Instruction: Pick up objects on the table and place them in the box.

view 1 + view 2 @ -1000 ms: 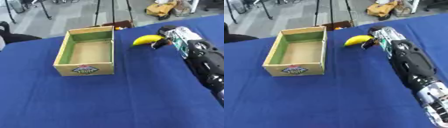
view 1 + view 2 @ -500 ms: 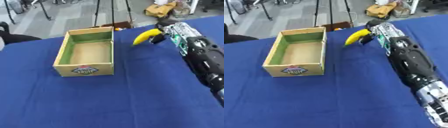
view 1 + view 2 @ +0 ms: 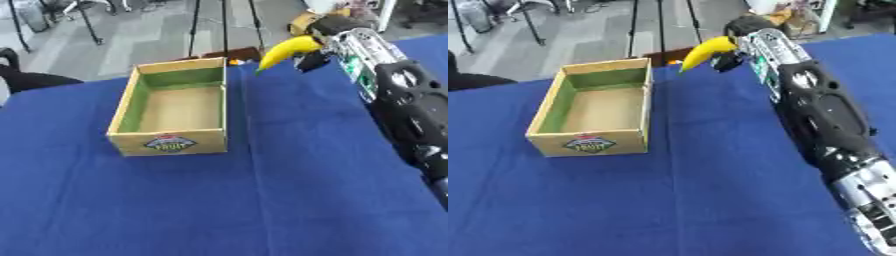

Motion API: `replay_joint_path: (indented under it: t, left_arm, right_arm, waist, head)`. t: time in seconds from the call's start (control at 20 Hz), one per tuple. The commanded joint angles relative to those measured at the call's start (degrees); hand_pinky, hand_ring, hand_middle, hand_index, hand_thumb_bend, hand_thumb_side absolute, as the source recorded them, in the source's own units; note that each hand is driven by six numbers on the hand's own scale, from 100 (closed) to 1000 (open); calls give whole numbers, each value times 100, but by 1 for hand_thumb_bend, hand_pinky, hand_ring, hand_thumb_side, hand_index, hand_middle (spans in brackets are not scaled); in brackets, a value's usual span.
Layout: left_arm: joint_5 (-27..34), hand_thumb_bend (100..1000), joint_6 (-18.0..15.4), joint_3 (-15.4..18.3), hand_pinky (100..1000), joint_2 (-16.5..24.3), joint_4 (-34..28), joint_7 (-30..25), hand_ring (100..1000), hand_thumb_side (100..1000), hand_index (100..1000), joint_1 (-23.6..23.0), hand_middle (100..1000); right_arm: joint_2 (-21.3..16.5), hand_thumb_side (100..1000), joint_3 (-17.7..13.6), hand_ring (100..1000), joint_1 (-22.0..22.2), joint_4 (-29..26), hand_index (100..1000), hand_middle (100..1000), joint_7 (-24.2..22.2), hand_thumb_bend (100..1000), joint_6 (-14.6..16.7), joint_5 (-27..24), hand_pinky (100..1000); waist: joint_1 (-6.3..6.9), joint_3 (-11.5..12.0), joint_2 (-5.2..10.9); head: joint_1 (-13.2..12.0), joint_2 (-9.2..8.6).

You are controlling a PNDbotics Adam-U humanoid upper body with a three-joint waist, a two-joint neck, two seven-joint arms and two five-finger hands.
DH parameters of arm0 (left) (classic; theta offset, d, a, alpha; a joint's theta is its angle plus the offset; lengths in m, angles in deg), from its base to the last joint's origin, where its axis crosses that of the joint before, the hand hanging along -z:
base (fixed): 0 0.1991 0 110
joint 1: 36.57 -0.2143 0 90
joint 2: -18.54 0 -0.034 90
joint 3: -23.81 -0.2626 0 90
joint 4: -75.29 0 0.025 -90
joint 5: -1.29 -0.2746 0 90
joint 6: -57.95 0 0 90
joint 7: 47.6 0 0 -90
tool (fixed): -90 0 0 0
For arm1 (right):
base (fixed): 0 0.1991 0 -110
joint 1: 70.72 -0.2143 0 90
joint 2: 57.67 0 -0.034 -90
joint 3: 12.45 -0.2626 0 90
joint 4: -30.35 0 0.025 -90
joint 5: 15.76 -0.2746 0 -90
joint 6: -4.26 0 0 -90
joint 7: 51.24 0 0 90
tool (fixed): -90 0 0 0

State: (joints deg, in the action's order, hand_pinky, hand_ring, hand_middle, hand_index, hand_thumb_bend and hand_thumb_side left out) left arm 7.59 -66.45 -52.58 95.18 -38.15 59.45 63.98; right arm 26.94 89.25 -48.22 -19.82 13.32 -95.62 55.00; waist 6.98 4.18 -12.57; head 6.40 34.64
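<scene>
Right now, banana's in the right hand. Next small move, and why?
Probably carry it left, toward the box. The right hand holds the banana lifted clear of the blue table, its tip pointing down and left, but it hangs just right of the box's far right corner, not over the opening. The box looks empty, so any spot inside should do.
</scene>
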Motion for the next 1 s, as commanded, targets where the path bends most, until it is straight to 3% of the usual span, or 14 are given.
replay_joint_path:
  t: [0.05,0.4,1.0]
  left_arm:
    - [20,100,-12,-5,433,154,-115,-15,858,976,790,24,864]
    - [35,100,-9,-16,436,185,-115,-26,856,975,790,20,862]
    - [78,100,1,-45,437,164,-115,-55,860,976,790,79,865]
  right_arm:
    - [-109,528,-27,831,-170,-397,496,481,92,100,9,92,601]
    - [93,521,-35,816,-324,-993,490,474,158,100,15,185,589]
    - [976,496,-14,823,-438,-1344,476,463,452,100,-151,229,552]
  waist:
    - [-28,0,135]
    - [-58,14,177]
    - [-107,164,129]
  head:
    - [8,-52]
    - [39,-21]
    - [148,-55]
